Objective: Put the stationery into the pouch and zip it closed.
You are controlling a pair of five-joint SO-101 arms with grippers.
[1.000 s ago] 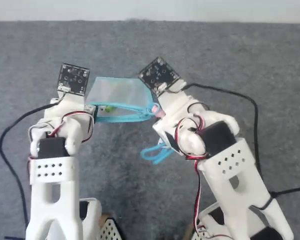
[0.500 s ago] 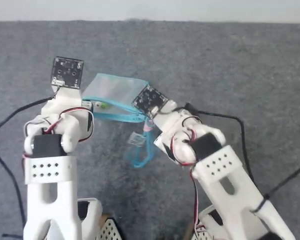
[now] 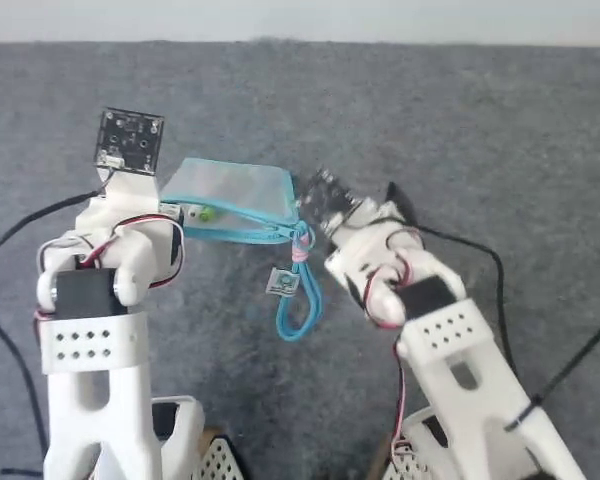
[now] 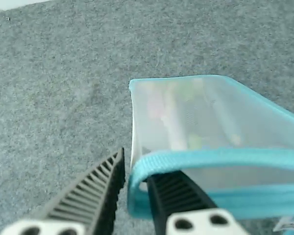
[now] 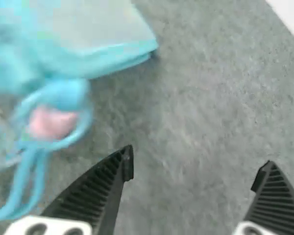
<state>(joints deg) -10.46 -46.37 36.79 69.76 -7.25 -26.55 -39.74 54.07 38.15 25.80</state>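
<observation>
left fingers shut on pouch edge, right fingers [image 5: 103,186] off pouch [image 3: 230,195], strap [image 3: 300,300] dropped

A grey, short-piled carpet [image 3: 480,140] covered the work surface, its nap faintly mottled and running unbroken to the far edge. Beyond that edge stood a pale, plain wall [image 3: 380,18], seen as a narrow band. The light was soft and even, casting weak shadows on the carpet.
</observation>
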